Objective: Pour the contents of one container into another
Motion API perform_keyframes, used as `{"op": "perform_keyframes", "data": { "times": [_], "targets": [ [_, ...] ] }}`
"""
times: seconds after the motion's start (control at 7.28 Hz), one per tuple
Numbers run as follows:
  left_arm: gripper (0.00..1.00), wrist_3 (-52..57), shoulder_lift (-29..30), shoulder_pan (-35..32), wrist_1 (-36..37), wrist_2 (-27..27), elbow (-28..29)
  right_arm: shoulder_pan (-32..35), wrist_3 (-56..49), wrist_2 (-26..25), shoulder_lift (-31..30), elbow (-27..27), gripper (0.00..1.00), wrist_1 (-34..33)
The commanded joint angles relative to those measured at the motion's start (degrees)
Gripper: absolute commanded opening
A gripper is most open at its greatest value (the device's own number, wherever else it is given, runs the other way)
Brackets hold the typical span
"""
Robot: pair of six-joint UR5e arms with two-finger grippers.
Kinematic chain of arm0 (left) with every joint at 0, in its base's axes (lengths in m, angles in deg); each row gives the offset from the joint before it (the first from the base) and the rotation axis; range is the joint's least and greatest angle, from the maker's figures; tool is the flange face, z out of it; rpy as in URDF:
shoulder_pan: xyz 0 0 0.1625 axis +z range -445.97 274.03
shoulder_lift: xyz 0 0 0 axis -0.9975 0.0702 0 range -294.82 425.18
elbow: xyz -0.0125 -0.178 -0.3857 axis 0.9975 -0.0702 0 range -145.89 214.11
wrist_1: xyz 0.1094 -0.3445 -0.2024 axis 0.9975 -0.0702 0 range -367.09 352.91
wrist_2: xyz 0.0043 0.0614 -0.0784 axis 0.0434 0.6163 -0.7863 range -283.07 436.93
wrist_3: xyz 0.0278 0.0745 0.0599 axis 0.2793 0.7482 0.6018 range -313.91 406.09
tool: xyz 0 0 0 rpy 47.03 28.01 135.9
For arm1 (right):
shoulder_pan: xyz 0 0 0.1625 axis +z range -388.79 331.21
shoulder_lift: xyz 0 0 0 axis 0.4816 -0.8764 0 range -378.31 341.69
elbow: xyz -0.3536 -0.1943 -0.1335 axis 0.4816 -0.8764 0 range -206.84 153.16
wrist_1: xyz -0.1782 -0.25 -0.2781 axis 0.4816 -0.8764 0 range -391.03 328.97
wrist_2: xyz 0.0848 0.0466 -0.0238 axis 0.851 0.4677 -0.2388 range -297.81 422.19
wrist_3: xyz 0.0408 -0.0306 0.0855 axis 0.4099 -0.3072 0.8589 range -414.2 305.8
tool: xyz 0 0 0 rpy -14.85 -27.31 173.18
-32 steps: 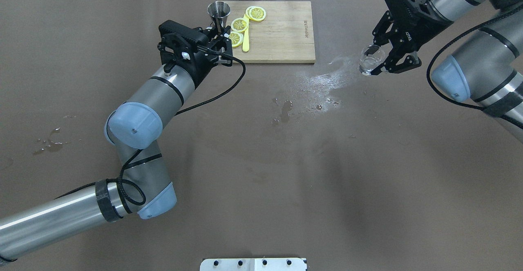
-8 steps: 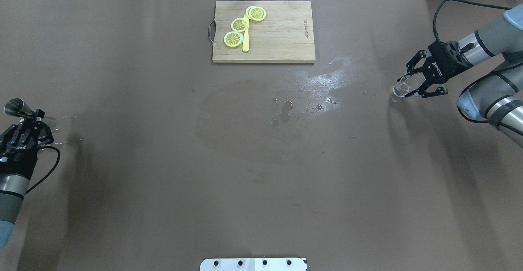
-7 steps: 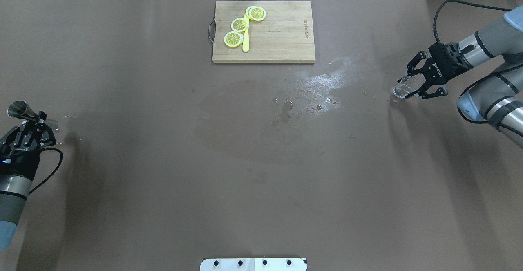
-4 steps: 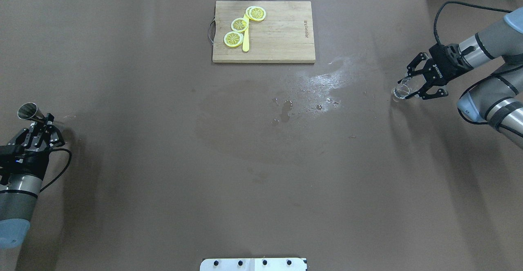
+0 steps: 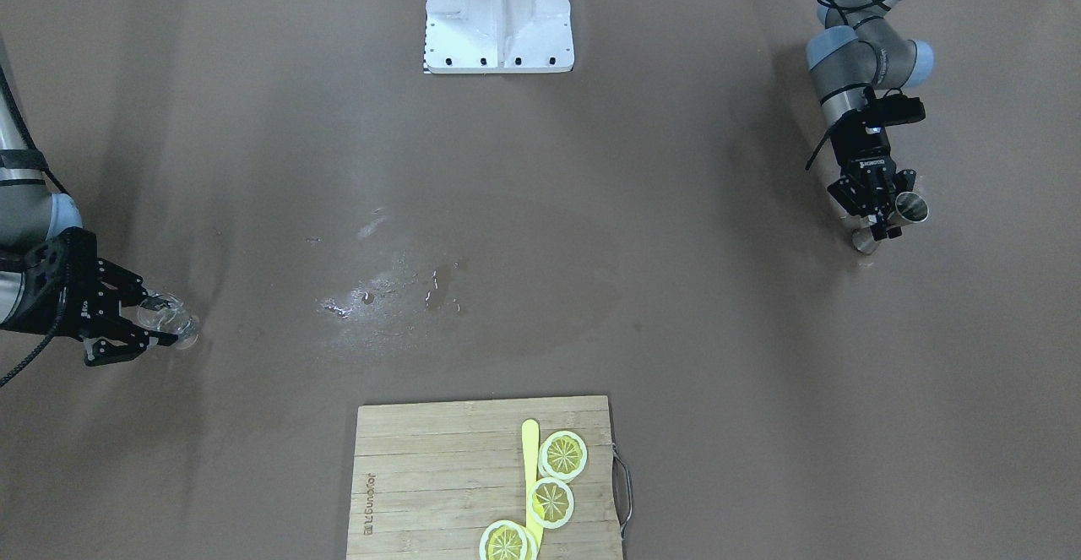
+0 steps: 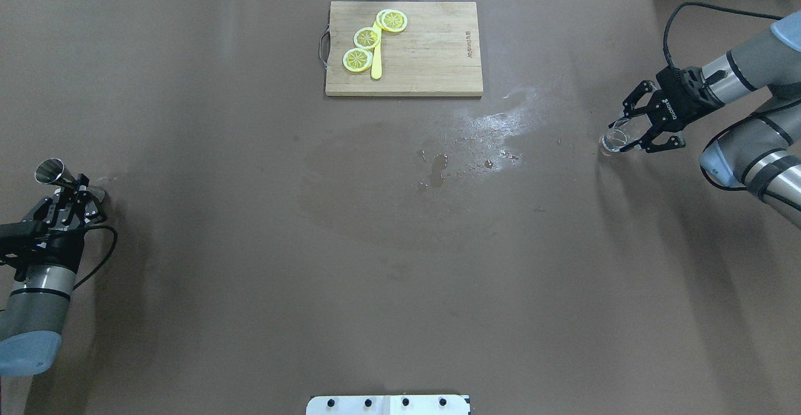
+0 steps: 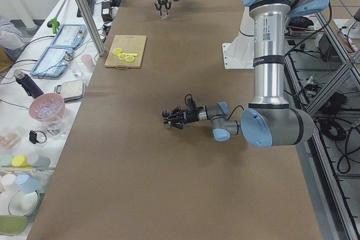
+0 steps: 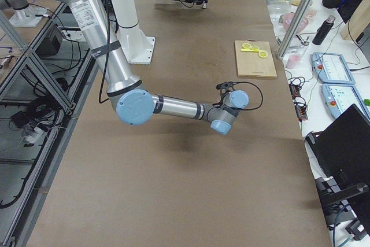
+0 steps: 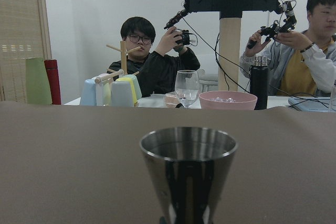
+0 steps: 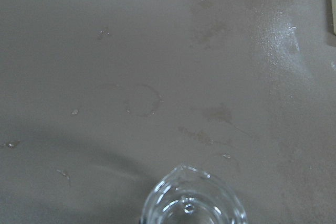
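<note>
1. Overhead exterior view: the left gripper (image 6: 80,187) is clamped on the narrow waist of a steel jigger (image 6: 49,171), far out at the left end of the brown table (image 6: 250,290). The jigger's wide mouth points away from the wrist. Its lower cup is down at the table, though whether it touches cannot be told.
2. The left wrist view shows the jigger standing straight in front of the camera, mouth up. Its inside is dark, so any contents cannot be made out.
3. The right gripper (image 6: 633,132) has its two fingers set against either side of a small clear glass (image 6: 616,141) at the table's right end, grasping it. The right wrist view shows the glass's rim with a small pouring lip, low over the wet-marked table.
4. The two containers are well apart, with nearly the whole table between them.
5. A shiny wet patch (image 6: 494,124) with scattered droplets lies right of the table's middle, nearer the glass than the jigger.
6. A wooden cutting board (image 6: 432,58) sits at the far edge. On its left part lie three lemon slices (image 6: 367,37) and a yellow strip (image 6: 376,67).
7. Beyond the far edge, the left wrist view shows two seated people holding controllers. In front of them stand a wine glass (image 9: 187,87), a pink bowl (image 9: 227,99) and a black bottle (image 9: 258,85).
</note>
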Motion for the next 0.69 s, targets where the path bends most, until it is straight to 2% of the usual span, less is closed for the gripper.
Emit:
{"op": "perform_keyframes", "data": {
  "times": [0.0,0.14,0.27,0.41,0.55],
  "targets": [
    [0.98,-0.7,0.1,-0.1,0.9,-0.1,0.0,-0.1,0.2,0.1,0.0,-0.1,0.7,0.0],
    [0.99,-0.6,0.1,-0.1,0.9,0.0,-0.1,-0.1,0.2,0.1,0.0,-0.1,0.8,0.0],
    [0.99,-0.6,0.0,0.0,0.9,0.1,-0.6,-0.1,0.2,0.1,0.0,-0.1,0.85,0.0],
    [0.99,-0.5,-0.2,0.0,0.9,0.3,-1.5,-0.1,0.2,0.1,0.1,-0.1,0.98,0.0],
    [0.99,-0.4,-1.0,0.3,0.9,0.3,-2.9,-0.1,0.3,0.4,0.1,-0.1,0.99,0.0]
  ]
}}
